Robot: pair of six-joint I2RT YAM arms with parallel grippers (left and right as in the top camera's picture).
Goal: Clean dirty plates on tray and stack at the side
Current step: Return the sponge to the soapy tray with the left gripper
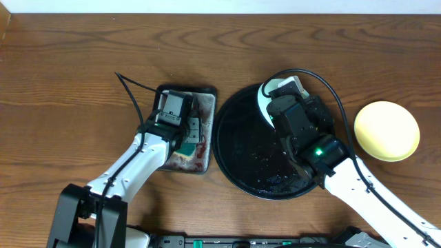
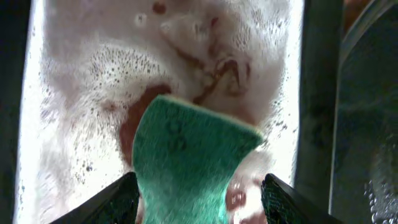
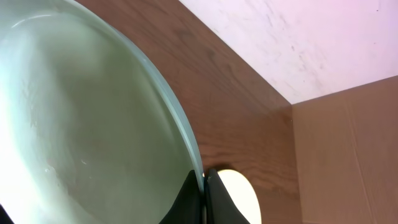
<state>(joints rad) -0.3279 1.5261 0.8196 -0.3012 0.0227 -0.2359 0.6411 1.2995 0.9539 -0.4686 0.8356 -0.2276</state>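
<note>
Left gripper (image 2: 199, 190) hangs over the small rectangular metal tray (image 1: 204, 102), its jaws spread wide on either side of a green sponge (image 2: 186, 158). One finger (image 2: 118, 199) is at the sponge's side, while a gap shows on the other side, so nothing is pinched. The metal tray's floor is covered in white foam with reddish-brown patches. It sits near the middle of the brown wood-grain tabletop (image 1: 69, 69), just left of the large round black tray (image 1: 238, 148), their rims almost touching. The black tray's floor is wet and speckled with droplets.

At the black tray's far rim, the right gripper (image 3: 203, 183) is clamped tight on the edge of a pale mint-green round plate (image 3: 81, 124). From overhead only a pale crescent of that plate (image 1: 264, 103) shows from under the arm, and whether it rests on the tray cannot be told. Close up, its face is glossy, with a soft wet sheen.

A yellow round plate (image 1: 386, 131) lies alone on the bare wood toward the tabletop's right edge, well apart from the black tray.
</note>
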